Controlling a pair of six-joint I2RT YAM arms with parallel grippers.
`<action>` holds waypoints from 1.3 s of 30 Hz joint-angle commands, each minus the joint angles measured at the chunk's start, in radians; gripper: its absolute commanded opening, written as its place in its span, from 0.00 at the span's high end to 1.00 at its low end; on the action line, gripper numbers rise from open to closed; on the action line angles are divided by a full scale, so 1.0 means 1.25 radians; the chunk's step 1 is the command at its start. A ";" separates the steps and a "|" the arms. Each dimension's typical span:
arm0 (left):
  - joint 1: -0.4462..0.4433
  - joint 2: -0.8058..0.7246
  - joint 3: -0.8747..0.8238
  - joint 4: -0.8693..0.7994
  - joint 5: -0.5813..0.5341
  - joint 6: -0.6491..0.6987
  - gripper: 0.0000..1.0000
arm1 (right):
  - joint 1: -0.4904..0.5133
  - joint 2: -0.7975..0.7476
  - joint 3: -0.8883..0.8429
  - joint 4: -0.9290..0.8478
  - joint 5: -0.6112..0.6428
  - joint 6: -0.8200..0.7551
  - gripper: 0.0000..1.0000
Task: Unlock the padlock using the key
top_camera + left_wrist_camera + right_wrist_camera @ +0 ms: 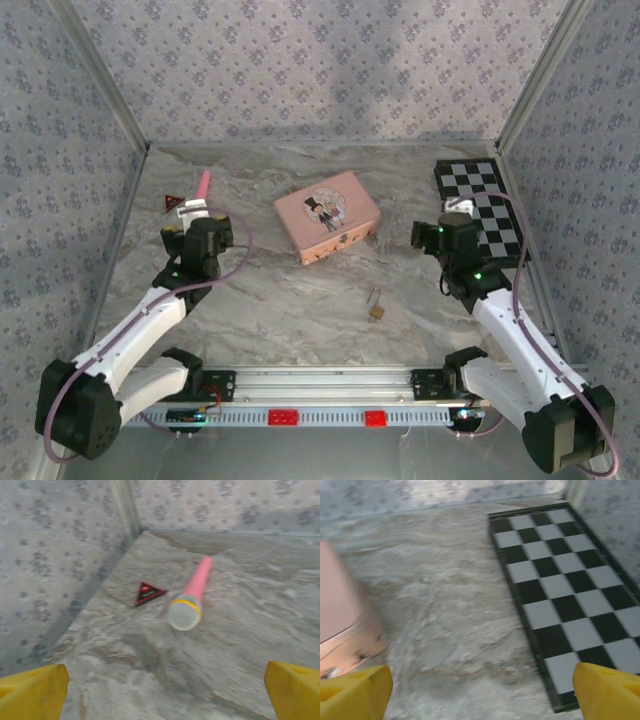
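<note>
Grey floral-patterned walls (300, 60) enclose the marbled beige-grey bench (270, 300) on three sides, pale metal posts (100, 75) rising from its far corners under soft, even light.

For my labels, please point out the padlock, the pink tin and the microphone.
padlock (377, 312), top view, brass body.
pink tin (328, 216), top view, lid centre.
microphone (184, 615), left wrist view, mesh head.

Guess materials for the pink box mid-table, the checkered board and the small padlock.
Pink rectangular box: likely painted tin, going by the rounded corners, printed lid picture and small dark fitting on the front.
Black-and-white checkered board: rigid, low-sheen, with a dark border frame. Wood or plastic, can't tell.
Small gold padlock: brass-coloured body and thin silvery shackle, so probably metal. Too small to confirm.
</note>
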 commanded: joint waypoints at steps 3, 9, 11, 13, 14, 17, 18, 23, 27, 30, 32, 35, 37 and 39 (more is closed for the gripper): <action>0.075 0.040 -0.121 0.210 -0.099 0.100 0.00 | -0.046 -0.032 -0.097 0.111 0.136 -0.015 0.02; 0.117 0.119 -0.164 0.307 -0.031 0.095 0.00 | -0.064 -0.054 -0.192 0.222 0.174 -0.080 0.01; 0.127 0.145 -0.182 0.376 0.004 0.111 0.00 | -0.067 -0.042 -0.199 0.237 0.179 -0.094 0.01; 0.143 0.175 -0.198 0.442 0.061 0.118 0.00 | -0.068 -0.030 -0.210 0.273 0.173 -0.112 0.01; 0.148 0.194 -0.199 0.472 0.081 0.128 0.00 | -0.068 -0.021 -0.218 0.292 0.162 -0.115 0.01; 0.149 0.228 -0.192 0.517 0.133 0.158 0.00 | -0.067 0.009 -0.240 0.359 0.135 -0.125 0.01; 0.149 0.241 -0.184 0.522 0.145 0.164 0.00 | -0.067 0.027 -0.243 0.376 0.131 -0.128 0.01; 0.153 0.328 -0.166 0.629 0.225 0.214 0.00 | -0.067 0.103 -0.260 0.477 0.100 -0.158 0.01; 0.185 0.377 -0.126 0.593 0.234 0.182 0.00 | -0.084 0.160 -0.275 0.578 0.031 -0.173 0.01; 0.227 0.381 -0.119 0.572 0.327 0.157 0.00 | -0.111 0.229 -0.272 0.643 -0.032 -0.175 0.01; 0.259 0.389 -0.140 0.603 0.405 0.139 0.00 | -0.129 0.275 -0.264 0.684 -0.071 -0.186 0.01; 0.269 0.417 -0.155 0.665 0.435 0.146 0.00 | -0.146 0.334 -0.258 0.749 -0.142 -0.237 0.01; 0.276 0.432 -0.160 0.695 0.450 0.146 0.00 | -0.157 0.360 -0.257 0.788 -0.182 -0.255 0.01; 0.277 0.414 -0.146 0.632 0.446 0.137 0.00 | -0.185 0.412 -0.259 0.850 -0.251 -0.246 0.01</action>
